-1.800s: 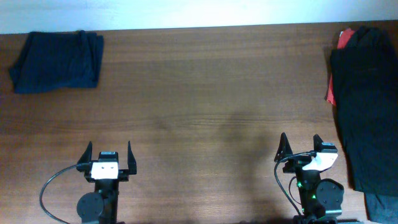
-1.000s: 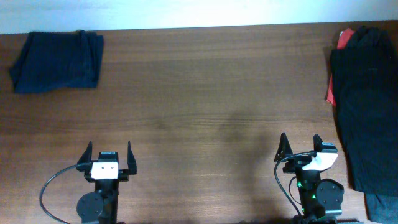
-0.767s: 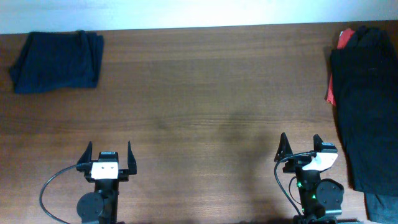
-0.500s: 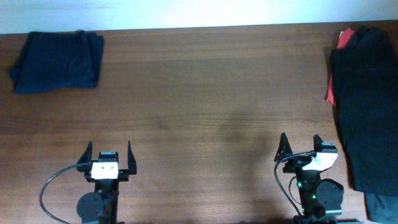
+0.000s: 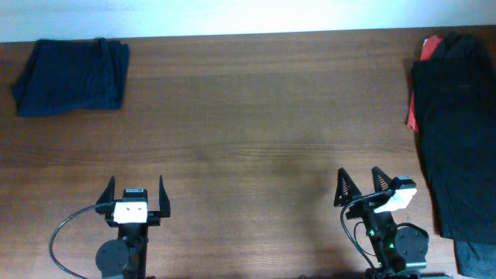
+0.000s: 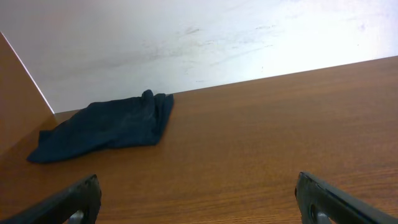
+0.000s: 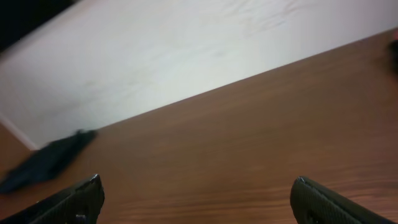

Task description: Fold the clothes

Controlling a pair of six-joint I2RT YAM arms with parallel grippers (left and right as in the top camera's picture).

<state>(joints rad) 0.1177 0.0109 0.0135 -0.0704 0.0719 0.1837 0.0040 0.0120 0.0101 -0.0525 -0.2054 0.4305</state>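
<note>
Overhead: navy garment (image 5: 71, 76) lies far-left on the worktop (image 5: 256, 116); black pile (image 5: 457, 132) covers red garment (image 5: 428, 49) at the right edge. Left end effector (image 5: 134, 195) and right end effector (image 5: 363, 186) are spread, empty. Left wrist: navy cloth looks limp and light; you should pinch a hem corner. Right wrist: blurred, jaws apart.

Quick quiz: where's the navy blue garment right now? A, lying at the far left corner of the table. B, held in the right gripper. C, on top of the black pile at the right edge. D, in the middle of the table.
A: the navy blue garment lies alone at the far left corner of the table, apart from the black pile, while the left gripper and right gripper are open and empty.
</note>
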